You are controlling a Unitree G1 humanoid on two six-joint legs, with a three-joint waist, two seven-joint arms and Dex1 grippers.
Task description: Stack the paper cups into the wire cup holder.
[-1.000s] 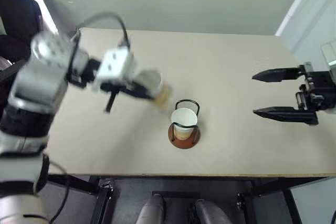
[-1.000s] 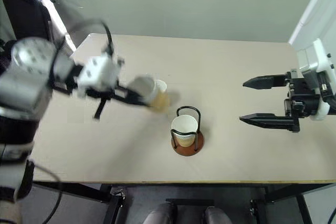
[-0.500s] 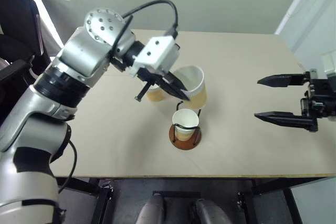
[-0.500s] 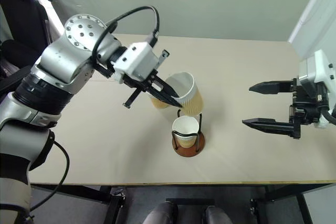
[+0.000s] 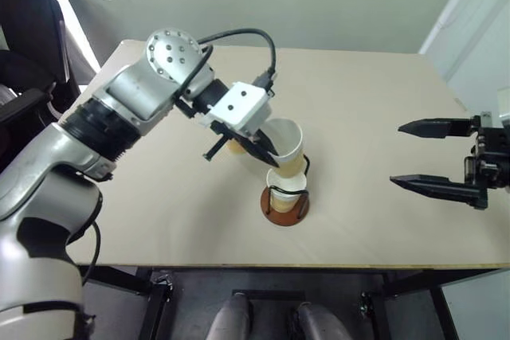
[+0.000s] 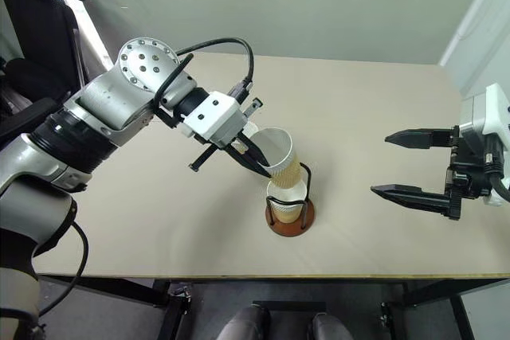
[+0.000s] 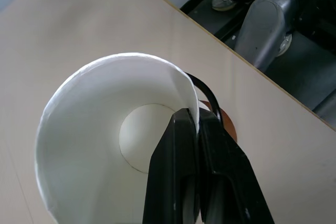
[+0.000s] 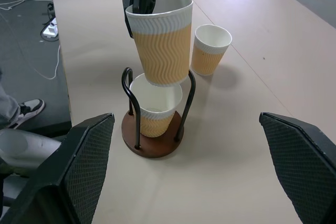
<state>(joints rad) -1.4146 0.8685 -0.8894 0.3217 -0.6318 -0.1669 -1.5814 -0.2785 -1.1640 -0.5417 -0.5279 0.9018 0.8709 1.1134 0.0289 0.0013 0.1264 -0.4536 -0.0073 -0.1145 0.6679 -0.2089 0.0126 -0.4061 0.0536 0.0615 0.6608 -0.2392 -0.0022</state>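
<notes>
Paper cups are seen at the wire cup holder (image 8: 152,135): one seated inside it, one held just above it, one standing behind it.

A tilted cup (image 8: 161,40) is pinched at its rim by the closed left gripper (image 5: 267,147), its base at the mouth of the seated cup (image 8: 155,106). The third cup (image 8: 210,49), largely hidden behind the arm in the head views, is shown clearly by the right wrist view. The right gripper (image 5: 416,154) is spread wide and empty, well right of the holder. No writing is legible.

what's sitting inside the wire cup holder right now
One paper cup stands inside the wire cup holder. The left gripper holds a second cup just above it, covering part of its opening.
</notes>
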